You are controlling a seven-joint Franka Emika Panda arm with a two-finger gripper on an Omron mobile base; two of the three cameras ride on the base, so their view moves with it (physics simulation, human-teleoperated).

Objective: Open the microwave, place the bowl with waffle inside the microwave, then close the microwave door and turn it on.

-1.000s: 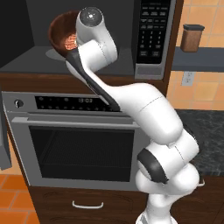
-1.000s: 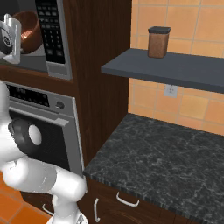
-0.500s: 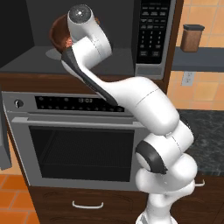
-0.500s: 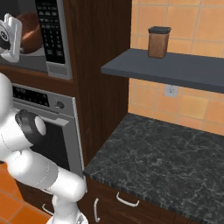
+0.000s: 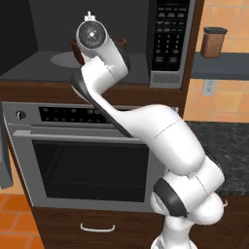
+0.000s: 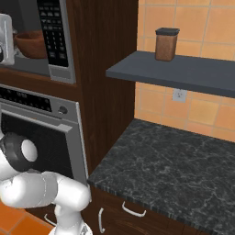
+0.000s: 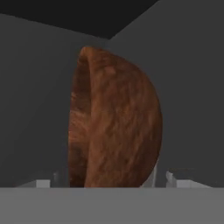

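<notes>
Two finger tips are flanking the wooden bowl [image 7: 116, 122] inside the microwave [image 5: 39, 58], though whether they are pinching it is unclear.

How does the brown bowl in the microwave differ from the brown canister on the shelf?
The bowl is low, wide and rounded, while the canister is tall, narrow and straight-sided. The bowl is open-topped; the canister wears a dark lid. The bowl sits inside the microwave, with its door open, while the canister stands out on the grey wall shelf. Both are brownish and upright.
</notes>
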